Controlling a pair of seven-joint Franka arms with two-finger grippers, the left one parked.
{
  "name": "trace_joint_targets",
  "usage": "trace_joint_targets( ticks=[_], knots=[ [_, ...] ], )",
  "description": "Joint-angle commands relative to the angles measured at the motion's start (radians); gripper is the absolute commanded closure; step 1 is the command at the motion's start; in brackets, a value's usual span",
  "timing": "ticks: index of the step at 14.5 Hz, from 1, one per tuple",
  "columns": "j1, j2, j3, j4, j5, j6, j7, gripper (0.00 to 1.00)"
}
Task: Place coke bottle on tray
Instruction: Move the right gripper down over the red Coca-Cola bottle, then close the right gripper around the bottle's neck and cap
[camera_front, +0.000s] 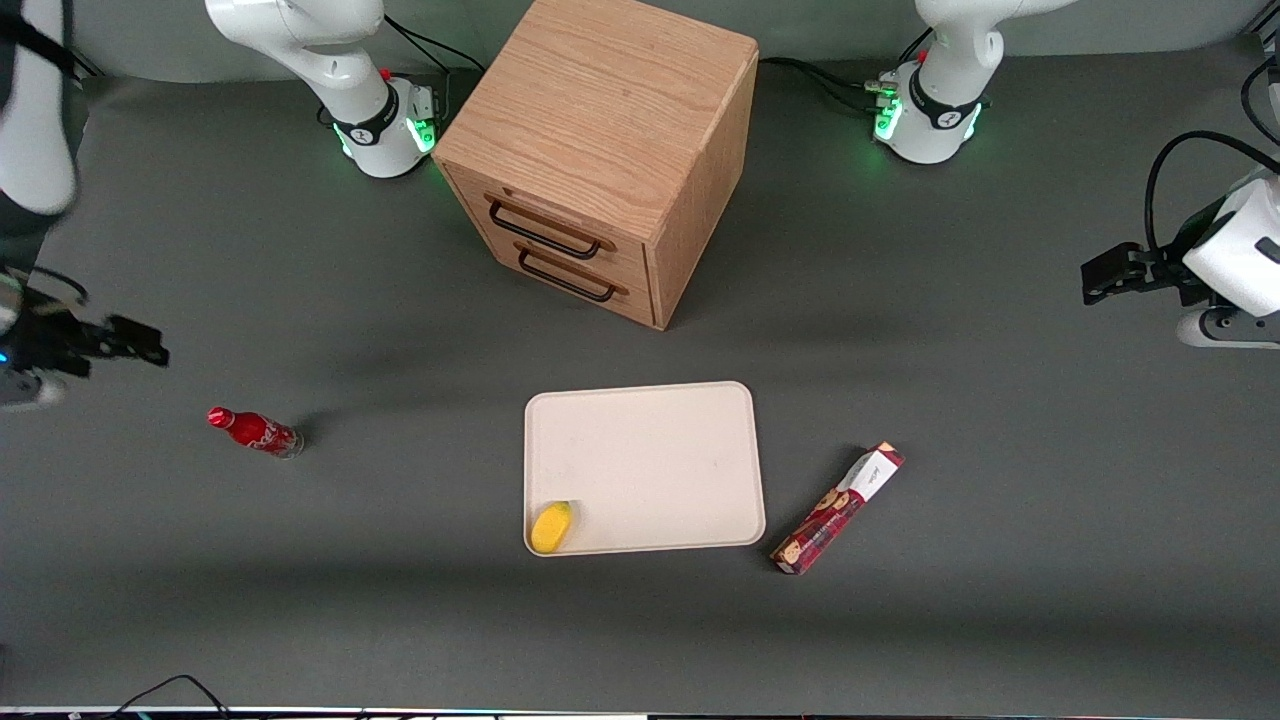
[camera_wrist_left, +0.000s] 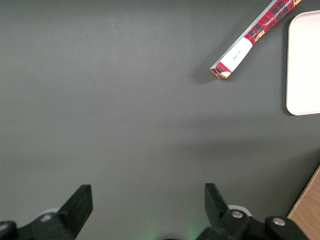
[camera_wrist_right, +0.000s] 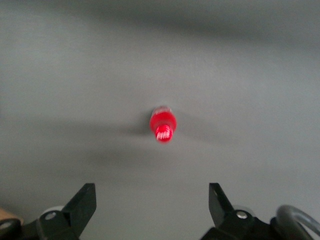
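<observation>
The right arm's hand (camera_front: 140, 345) is smeared by blur at the front view's edge, its arm cut off there, and in the wrist view the coke bottle (camera_wrist_right: 163, 124) below the hand's spread fingers (camera_wrist_right: 82, 202) is too blurred to read its lettering.

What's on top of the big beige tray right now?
Only a small yellow thing sits in one corner of the tray. The coke bottle stands on the table, and the open claw hangs above it.

Glossy red coke bottle (camera_front: 254, 432), matt cream tray (camera_front: 650, 450), grained wooden cabinet (camera_front: 600, 150), matt grey table (camera_front: 300, 600).
</observation>
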Motion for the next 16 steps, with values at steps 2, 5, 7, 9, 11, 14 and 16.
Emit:
trace_joint_targets(
  ticks=[2,5,7,9,11,14,16],
  knots=[
    [0.006,0.005,-0.006,-0.243,-0.006,0.322,-0.022,0.00],
    [0.005,0.044,-0.008,-0.332,-0.006,0.486,-0.024,0.00],
    [0.003,0.050,-0.008,-0.361,-0.006,0.538,-0.032,0.03],
    [0.005,0.061,-0.008,-0.364,-0.006,0.553,-0.033,0.20],
    [0.006,0.064,-0.009,-0.363,-0.006,0.555,-0.033,0.53],
    [0.006,0.064,-0.009,-0.361,-0.006,0.553,-0.059,0.92],
    [0.008,0.059,-0.009,-0.354,-0.006,0.550,-0.061,0.93]
  ],
)
